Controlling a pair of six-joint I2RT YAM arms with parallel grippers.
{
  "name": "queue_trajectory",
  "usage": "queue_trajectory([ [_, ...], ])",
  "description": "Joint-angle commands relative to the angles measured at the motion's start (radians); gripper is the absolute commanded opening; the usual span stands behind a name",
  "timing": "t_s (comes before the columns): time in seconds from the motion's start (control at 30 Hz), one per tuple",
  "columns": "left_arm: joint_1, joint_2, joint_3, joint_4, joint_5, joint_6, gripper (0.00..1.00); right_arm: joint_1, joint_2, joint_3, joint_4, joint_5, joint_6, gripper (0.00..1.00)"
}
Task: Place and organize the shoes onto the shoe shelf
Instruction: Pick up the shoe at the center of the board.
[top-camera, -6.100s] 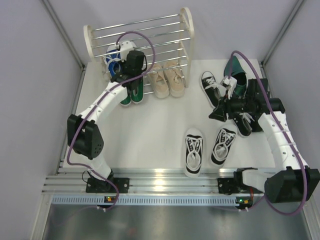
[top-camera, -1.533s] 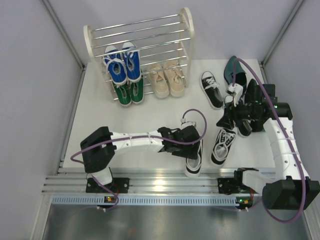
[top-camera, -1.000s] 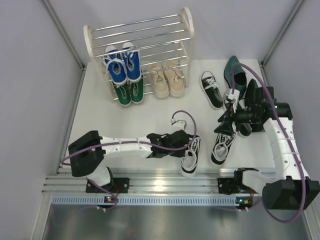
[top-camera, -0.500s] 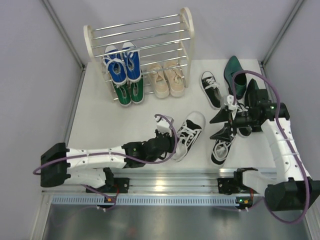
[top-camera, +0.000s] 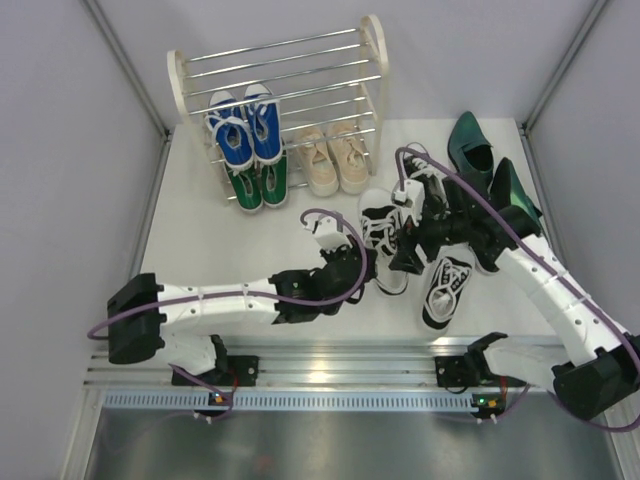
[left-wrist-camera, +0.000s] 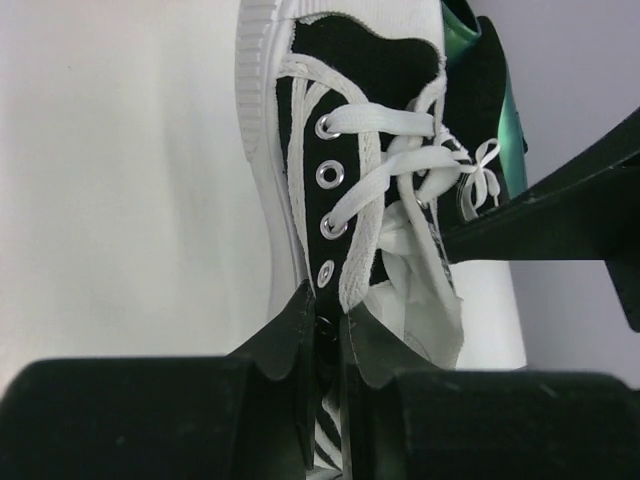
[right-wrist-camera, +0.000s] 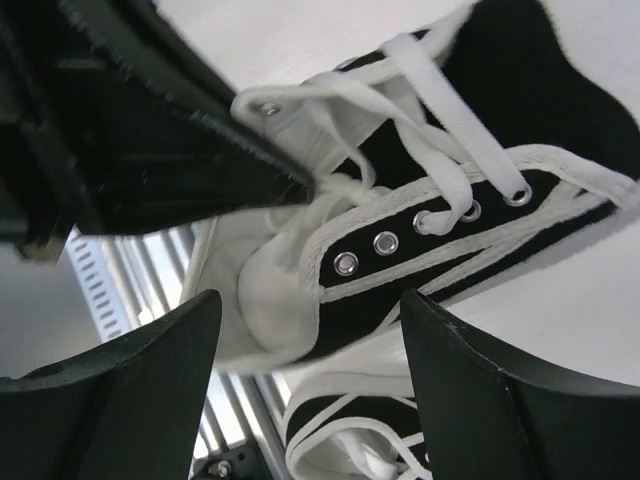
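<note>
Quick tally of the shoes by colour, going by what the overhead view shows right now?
Blue sneakers: 2
Green sneakers: 2
Beige sneakers: 2
Dark green dress shoes: 2
Black-and-white sneakers: 2 clearly seen; the right arm may hide more
Total: 10 in clear view

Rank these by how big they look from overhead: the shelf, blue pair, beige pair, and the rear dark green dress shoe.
1. Shelf: largest.
2. Blue pair and beige pair: look alike; blue sits on a higher tier, nearer the camera, so no ranking.
3. Dress shoe: smallest.
</note>
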Motion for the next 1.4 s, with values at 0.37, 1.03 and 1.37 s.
queue_trajectory([
  [0.37, -0.001, 0.061, 0.144, 0.040, -0.037, -0.205, 0.00, 0.088, 0.025, -0.048, 0.296, 0.553, 0.344, 0.52],
  [1.03, 0.003, -0.316, -0.333, 0.339, 0.034, -0.251, 0.86, -0.005, 0.040, 0.021, 0.270, 0.183, 0.079, 0.00],
  [1.37, 0.009, -0.590, -0.536, 0.325, 0.103, -0.238, 0.92, -0.024, 0.014, 0.007, 0.285, 0.030, 0.140, 0.00],
])
